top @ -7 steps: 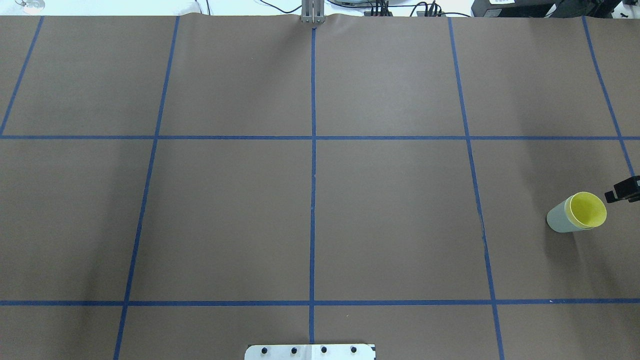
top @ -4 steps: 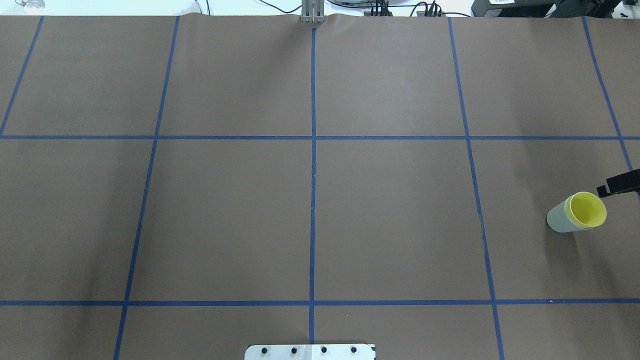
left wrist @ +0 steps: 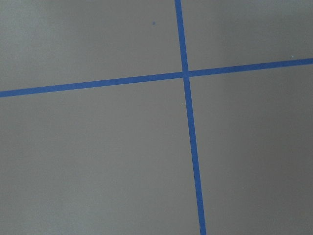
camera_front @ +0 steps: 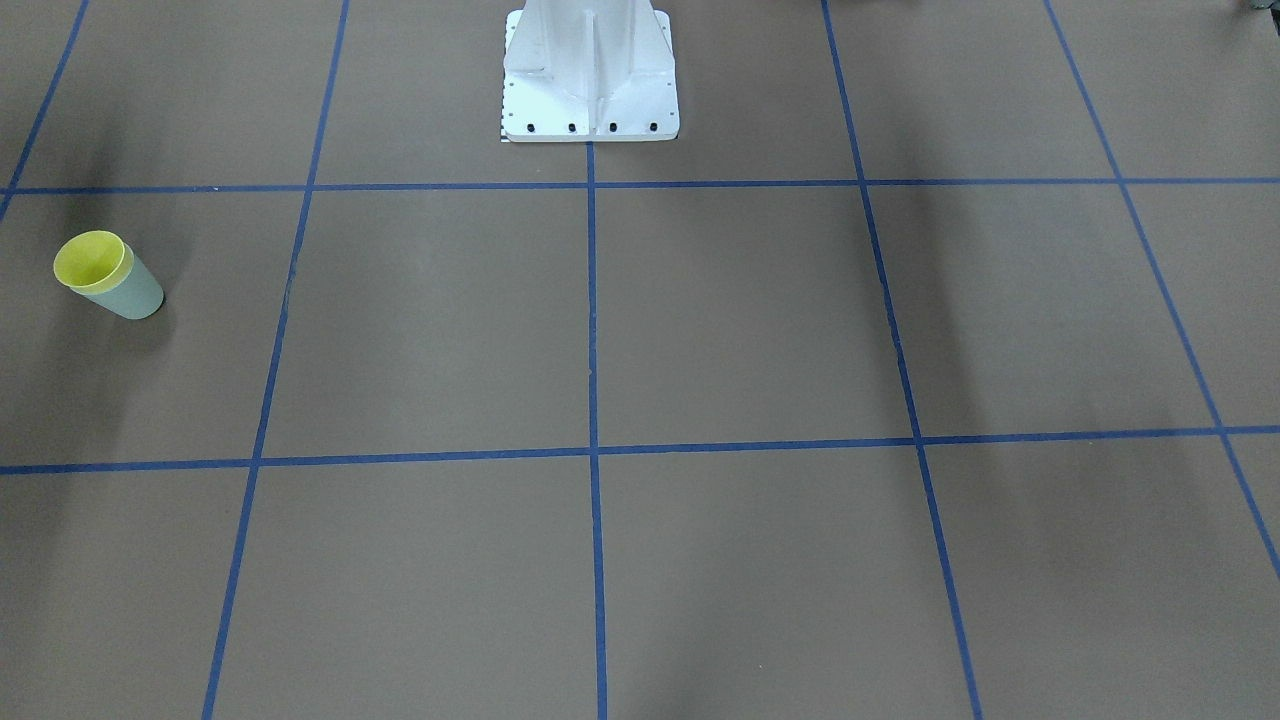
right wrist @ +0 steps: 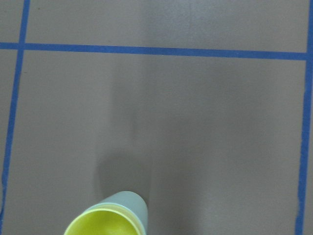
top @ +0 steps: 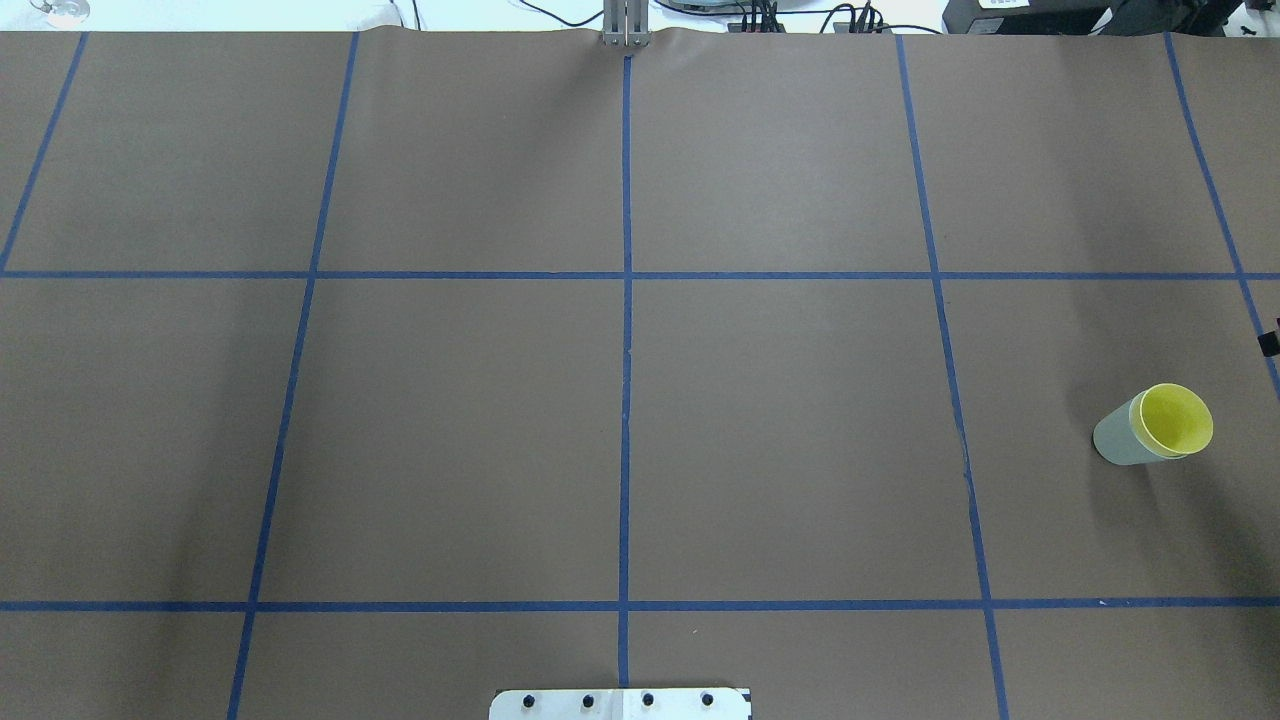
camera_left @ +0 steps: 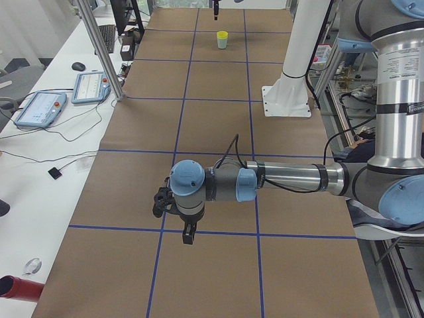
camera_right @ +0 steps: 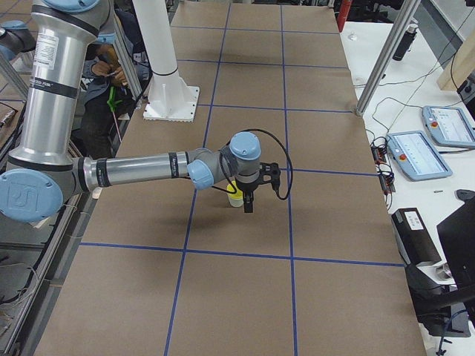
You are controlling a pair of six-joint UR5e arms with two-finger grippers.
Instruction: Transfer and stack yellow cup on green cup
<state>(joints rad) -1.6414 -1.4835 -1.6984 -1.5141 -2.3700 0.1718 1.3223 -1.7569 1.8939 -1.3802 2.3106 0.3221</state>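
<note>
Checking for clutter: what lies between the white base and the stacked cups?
In the front-facing view, only bare brown paper and blue tape lines between base and yellow cup.

Colour reference: cups, tabletop, arm.
Yellow cup [top: 1175, 418] bright yellow, plain; green cup [top: 1115, 443] pale mint green, plain; tabletop [top: 780, 420] matt brown, gridded with blue tape lines [top: 627, 400]; left arm [camera_left: 291, 177] silver, light-blue joint caps [camera_left: 187, 179].

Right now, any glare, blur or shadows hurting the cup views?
Overhead exterior: sharp, no glare; soft shadow beside the yellow cup nested in the green cup. Exterior front-facing: broad diffuse shadow bands on the table. Right wrist-mounted: cups cropped at the bottom edge, slightly soft. Left wrist-mounted: even light, only tape lines.
</note>
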